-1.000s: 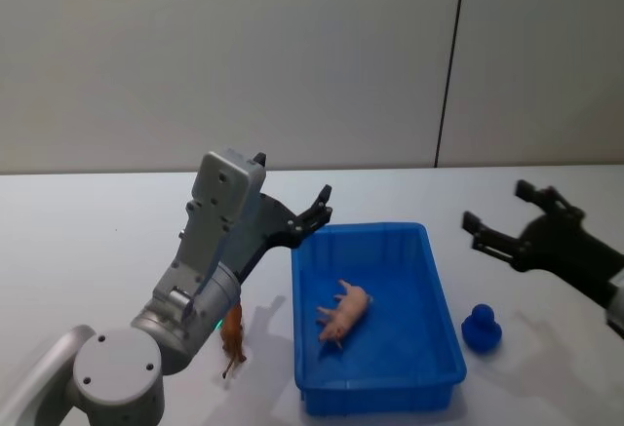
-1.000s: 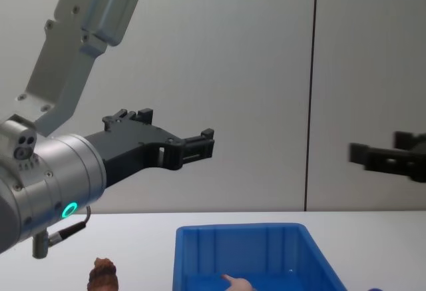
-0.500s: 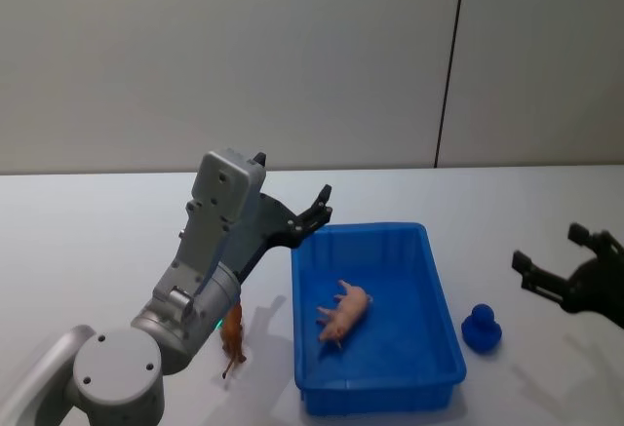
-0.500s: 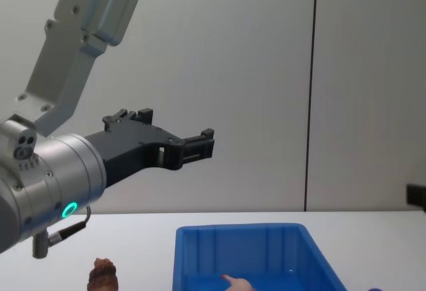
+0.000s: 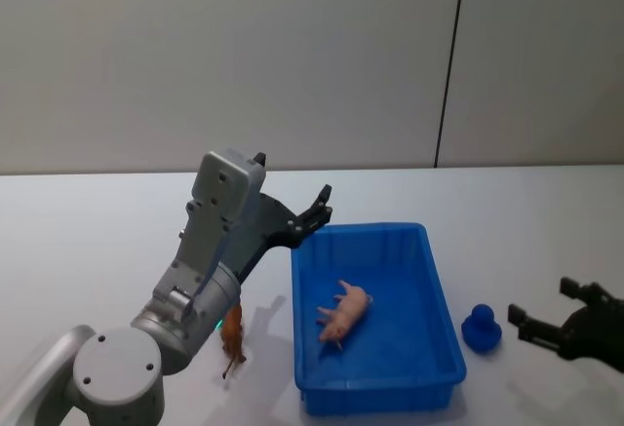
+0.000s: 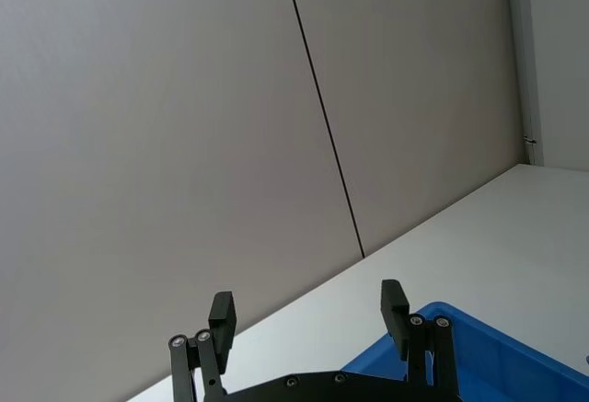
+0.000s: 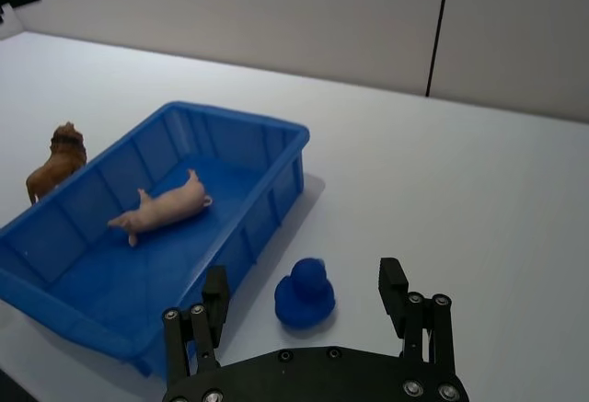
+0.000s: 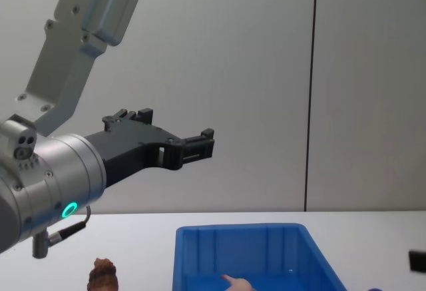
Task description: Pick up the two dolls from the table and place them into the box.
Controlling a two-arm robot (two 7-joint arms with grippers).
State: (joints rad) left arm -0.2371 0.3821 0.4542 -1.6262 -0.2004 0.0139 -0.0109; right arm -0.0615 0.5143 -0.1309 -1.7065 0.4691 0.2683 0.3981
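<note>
The blue box (image 5: pixel 359 232) sits at the table's middle. A pale pink doll (image 5: pixel 346 311) lies on its side on the box floor, as the right wrist view confirms (image 7: pixel 166 207). The reddish-brown doll (image 5: pixel 232 336) stands on the table just left of the box (image 7: pixel 239 119), also visible low in the chest view (image 8: pixel 103 274). My left gripper (image 5: pixel 320 207) hangs open and empty in the air over the box's far left corner (image 8: pixel 200 143). Low over the table right of the box, my right gripper (image 5: pixel 543 304) is open and empty (image 7: pixel 304 278).
A small blue duck toy (image 5: pixel 482 329) sits on the table between the box and my right gripper (image 7: pixel 305 293). The white tabletop runs back to a grey wall. My left arm's large grey links (image 5: pixel 210 251) rise left of the box.
My right gripper has dropped from beside the box's far right down toward the near right of the table, still open. The left arm and both dolls have not moved.
</note>
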